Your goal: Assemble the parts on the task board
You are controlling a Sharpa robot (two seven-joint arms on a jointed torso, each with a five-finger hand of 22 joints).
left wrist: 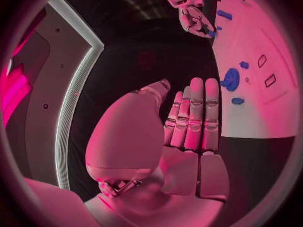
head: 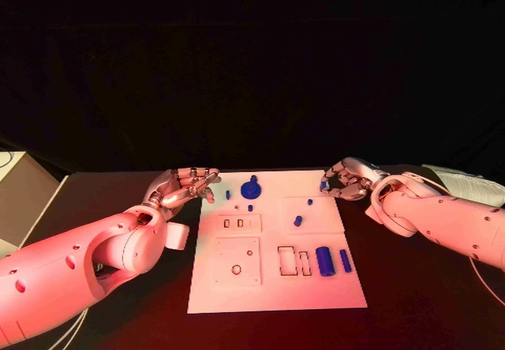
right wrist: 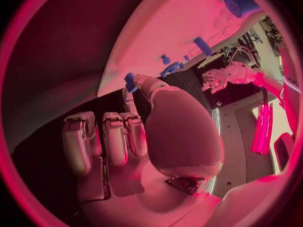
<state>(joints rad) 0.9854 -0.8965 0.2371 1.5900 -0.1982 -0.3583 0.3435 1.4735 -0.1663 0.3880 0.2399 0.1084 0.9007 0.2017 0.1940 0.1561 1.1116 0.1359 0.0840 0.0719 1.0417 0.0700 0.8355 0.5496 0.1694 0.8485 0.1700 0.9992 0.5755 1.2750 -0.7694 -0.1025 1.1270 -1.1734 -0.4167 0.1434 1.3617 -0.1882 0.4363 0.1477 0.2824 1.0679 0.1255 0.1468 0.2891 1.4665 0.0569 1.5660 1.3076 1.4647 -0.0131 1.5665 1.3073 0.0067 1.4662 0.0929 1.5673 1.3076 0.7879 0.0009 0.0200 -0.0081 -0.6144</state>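
Observation:
The white task board [head: 276, 288] lies mid-table. On it are a round blue disc [head: 250, 189], small blue pegs [head: 298, 220] and two blue cylinders [head: 325, 260] near its right edge. My left hand [head: 190, 186] hovers off the board's far left corner, fingers extended, holding nothing; its fingers [left wrist: 192, 116] point toward the disc [left wrist: 230, 79]. My right hand [head: 347, 181] is over the board's far right corner and pinches a small blue part [head: 324, 186] between thumb and fingertip. That part [right wrist: 130, 80] shows at the thumb tip in the right wrist view.
The board has raised white tiles with rectangular slots [head: 286, 260] and small holes [head: 236, 269]. A beige box [head: 21, 197] stands off the table's left side. Black tabletop [head: 421, 292] surrounds the board.

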